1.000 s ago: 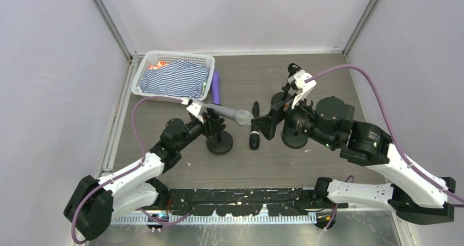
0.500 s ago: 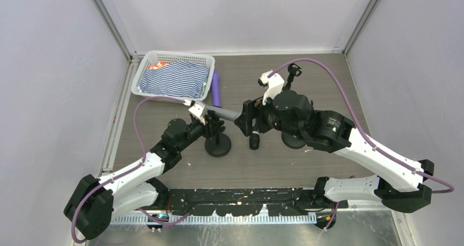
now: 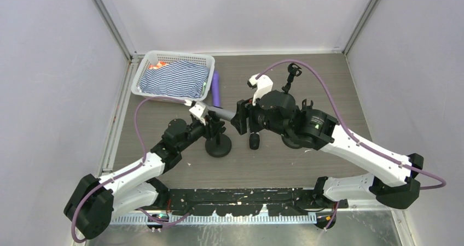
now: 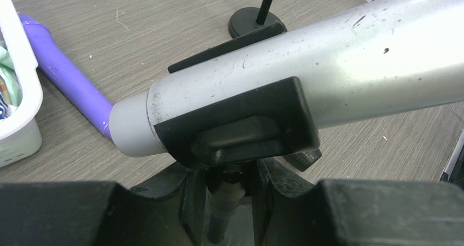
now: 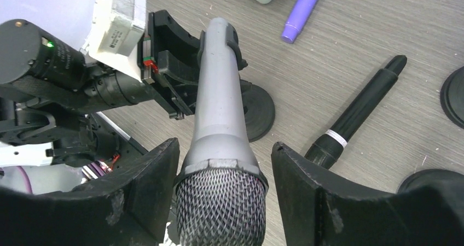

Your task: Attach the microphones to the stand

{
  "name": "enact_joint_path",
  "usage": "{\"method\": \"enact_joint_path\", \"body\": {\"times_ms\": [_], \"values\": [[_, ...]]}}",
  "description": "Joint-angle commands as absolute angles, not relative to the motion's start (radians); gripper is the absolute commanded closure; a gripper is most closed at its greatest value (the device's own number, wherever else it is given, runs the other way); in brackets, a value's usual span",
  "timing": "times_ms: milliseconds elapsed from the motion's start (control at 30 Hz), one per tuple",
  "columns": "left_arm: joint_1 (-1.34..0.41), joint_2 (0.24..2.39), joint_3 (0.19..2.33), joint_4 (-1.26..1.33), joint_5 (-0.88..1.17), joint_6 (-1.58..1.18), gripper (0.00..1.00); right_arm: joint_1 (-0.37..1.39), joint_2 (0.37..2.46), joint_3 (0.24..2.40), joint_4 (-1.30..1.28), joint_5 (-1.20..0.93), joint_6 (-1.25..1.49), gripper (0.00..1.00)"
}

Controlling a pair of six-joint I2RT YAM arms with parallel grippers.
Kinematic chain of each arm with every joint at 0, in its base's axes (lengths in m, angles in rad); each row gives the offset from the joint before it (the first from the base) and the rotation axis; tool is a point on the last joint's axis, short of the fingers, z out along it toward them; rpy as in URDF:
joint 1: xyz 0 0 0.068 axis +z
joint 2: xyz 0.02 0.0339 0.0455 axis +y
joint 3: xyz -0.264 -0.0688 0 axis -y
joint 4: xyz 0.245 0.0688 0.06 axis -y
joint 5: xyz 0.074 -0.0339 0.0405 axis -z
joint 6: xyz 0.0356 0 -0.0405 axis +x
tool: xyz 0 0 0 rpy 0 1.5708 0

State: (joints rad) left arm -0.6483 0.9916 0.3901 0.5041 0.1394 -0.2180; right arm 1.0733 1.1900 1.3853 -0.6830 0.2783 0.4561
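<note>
Right wrist: right jaws part-open flanking silver microphone; left jaws gripping.

Swung the right arm leftward across the table and stretched it out longer. Carried the right gripper away from its spot beside the black microphone and over to the grey microphone. Set the fingers on either side of the mesh head, bare and uncovered a second before. Drew the jaws narrower than before, yet left a gap on one side of the head. Covered the upper length of the black microphone from above and left only its near end showing. Cleared the thin stand at the far side, half hidden behind the wrist a second earlier.
</note>
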Motion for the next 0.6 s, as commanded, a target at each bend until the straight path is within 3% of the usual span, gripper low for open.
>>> {"method": "enact_joint_path", "body": {"times_ms": [0,167,567], "values": [[-0.657,0.979,0.405,0.644,0.153,-0.214,1.0,1.061,1.206,1.377,-0.617,0.272,0.466,0.34],[-0.66,0.986,0.403,0.65,0.161,-0.216,1.0,1.05,1.232,1.376,-0.608,0.264,0.457,0.43],[-0.703,1.01,0.403,0.671,0.203,-0.157,1.0,1.006,1.299,1.374,-0.636,0.259,0.432,0.95]]}}
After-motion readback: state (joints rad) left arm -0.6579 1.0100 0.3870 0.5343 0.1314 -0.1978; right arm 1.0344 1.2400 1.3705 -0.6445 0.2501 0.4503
